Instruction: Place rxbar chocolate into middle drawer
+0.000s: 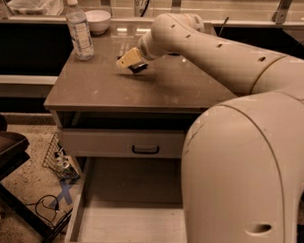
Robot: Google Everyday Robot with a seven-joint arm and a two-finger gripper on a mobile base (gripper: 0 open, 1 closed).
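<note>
Gripper [133, 62] sits over the worktop [158, 91], centre-left and nearer the back edge. It's open just above the chocolate bar [139, 68], which lies on the surface. Drawer [133, 220] is pulled out below the front edge, floor bare. Water bottle [79, 28] stands at the back left corner, bowl [97, 20] just behind it.

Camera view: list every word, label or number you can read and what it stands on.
Label on the water bottle: too blurred to read.
Wrapper of the rxbar chocolate, lying on the cabinet top below the gripper: lettering too small to read.
No other text is visible.
</note>
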